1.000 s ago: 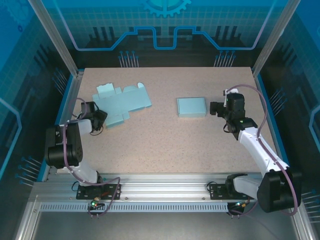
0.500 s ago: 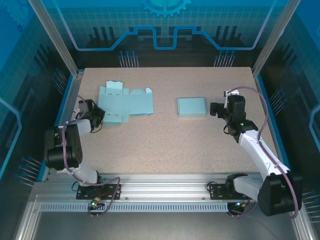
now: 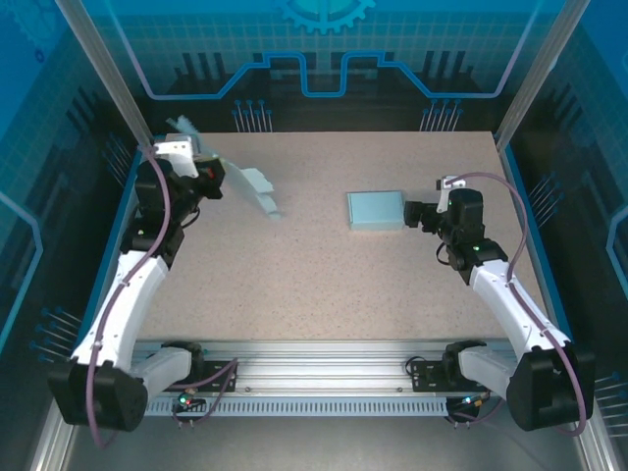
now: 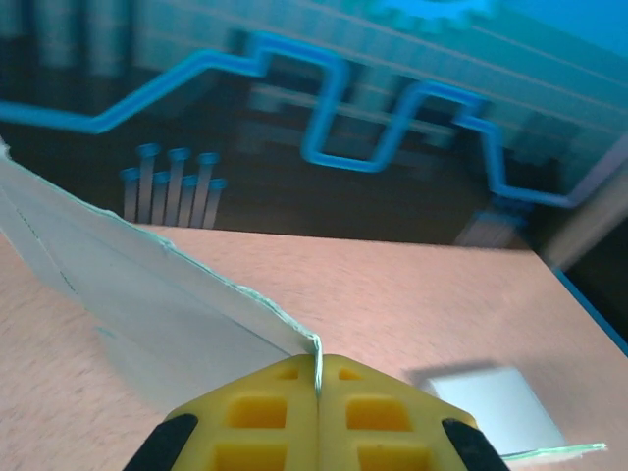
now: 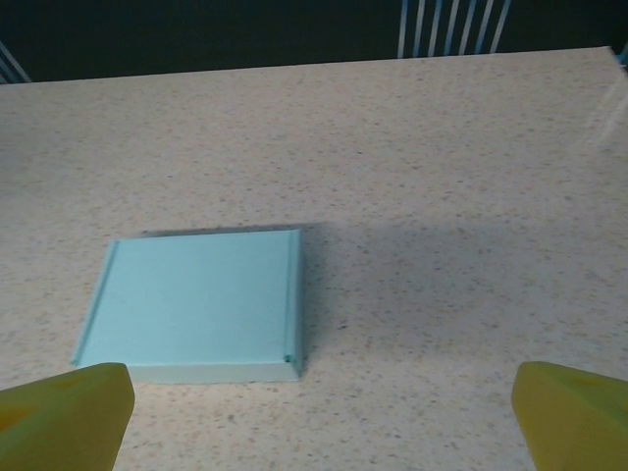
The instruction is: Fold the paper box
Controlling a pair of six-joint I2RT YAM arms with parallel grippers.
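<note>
The paper box is a flat, unfolded light-blue blank (image 3: 251, 188), lifted off the table at the back left and hanging tilted. My left gripper (image 3: 203, 177) is shut on one edge of it. In the left wrist view the yellow fingers (image 4: 257, 412) pinch the thin sheet (image 4: 147, 294) between them, at the gripper (image 4: 319, 371), and the sheet runs up and to the left. My right gripper (image 3: 416, 214) is open and well above the table at the right. Its yellow fingertips (image 5: 69, 407) stand wide apart with nothing between them, around the gripper's middle (image 5: 321, 385).
A folded, closed light-blue box (image 3: 375, 209) lies flat on the speckled table (image 3: 324, 285), just left of the right gripper; it lies ahead and to the left (image 5: 196, 304) in the right wrist view and at the lower right (image 4: 486, 397) in the left wrist view. Frame posts and blue walls surround the table.
The left gripper shut on the blank's edge, and the left arm rose and swung toward the back, lifting the blank off the table. The right gripper edged slightly toward the folded box.
</note>
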